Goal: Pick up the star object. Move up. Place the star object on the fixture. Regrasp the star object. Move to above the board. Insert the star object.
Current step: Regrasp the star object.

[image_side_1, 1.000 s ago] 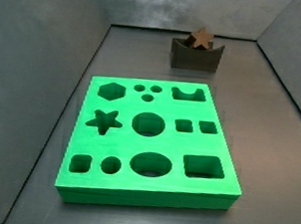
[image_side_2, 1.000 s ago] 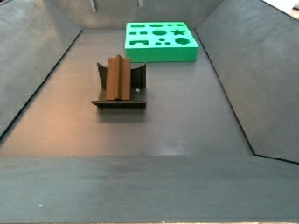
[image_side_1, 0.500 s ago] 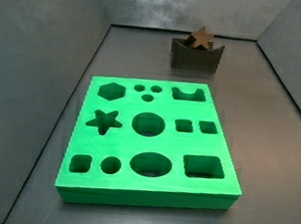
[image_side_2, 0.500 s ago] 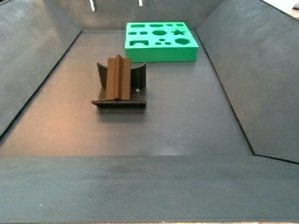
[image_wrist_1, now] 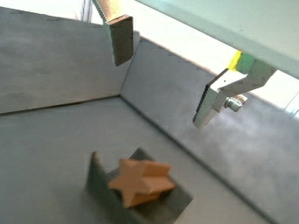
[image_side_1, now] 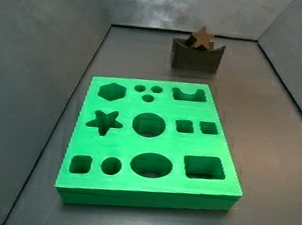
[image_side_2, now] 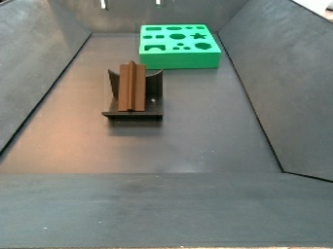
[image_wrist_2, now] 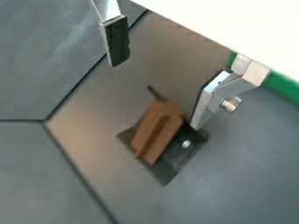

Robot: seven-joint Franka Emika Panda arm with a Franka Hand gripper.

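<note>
Pincer (image_wrist_1: 163, 77) spread wide and empty, hanging above the fixture (image_wrist_1: 140, 201) in both wrist views; flat silver fingers (image_wrist_2: 114, 39) with dark pads. The star object (image_wrist_1: 140, 179), thick wood-coloured block, sits in the fixture's notch. Glossy green board (image_side_1: 148, 139) lies well apart from the fixture.

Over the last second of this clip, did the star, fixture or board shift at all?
Nothing visibly changed: the star object sits on the fixture, the board lies flat, and the gripper hangs open above them, holding nothing.
</note>
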